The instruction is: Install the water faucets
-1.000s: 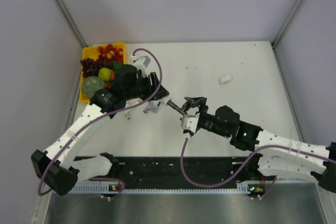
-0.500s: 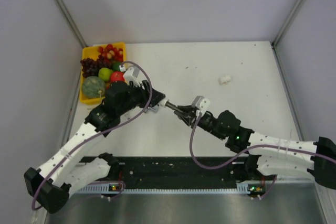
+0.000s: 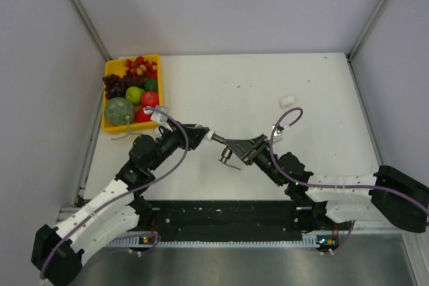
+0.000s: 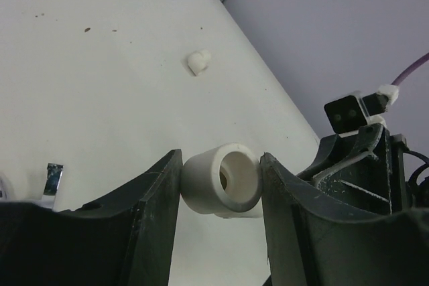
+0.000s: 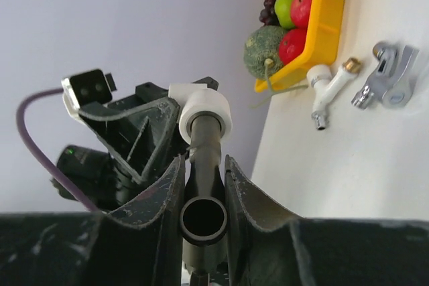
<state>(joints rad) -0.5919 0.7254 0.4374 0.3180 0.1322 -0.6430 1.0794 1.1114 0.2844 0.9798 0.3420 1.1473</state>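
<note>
My left gripper [image 3: 200, 136] [image 4: 221, 165] is shut on a small white plastic fitting [image 4: 221, 180] [image 3: 210, 136], held off the table. My right gripper [image 3: 236, 144] [image 5: 204, 162] is shut on the dark grey faucet [image 5: 203, 216] [image 3: 226, 155]. The faucet's stem [image 5: 204, 140] runs into the white fitting [image 5: 205, 113], and the two grippers face each other tip to tip. On the table lie a white-bodied faucet [image 5: 328, 92] and a silvery faucet [image 5: 389, 75]. The left arm hides both of them in the top view.
A yellow tray [image 3: 110, 122] [image 5: 330, 15] of toy fruit stands at the table's far left. A loose white fitting [image 3: 287, 100] [image 4: 199, 62] lies at the far right. Grey walls close in the table on three sides, and a black rail runs along the near edge.
My right gripper has closed on the dark grey faucet and rolled over. Both arms have dropped lower and drawn slightly nearer, with the faucet and fitting still meeting between them.
</note>
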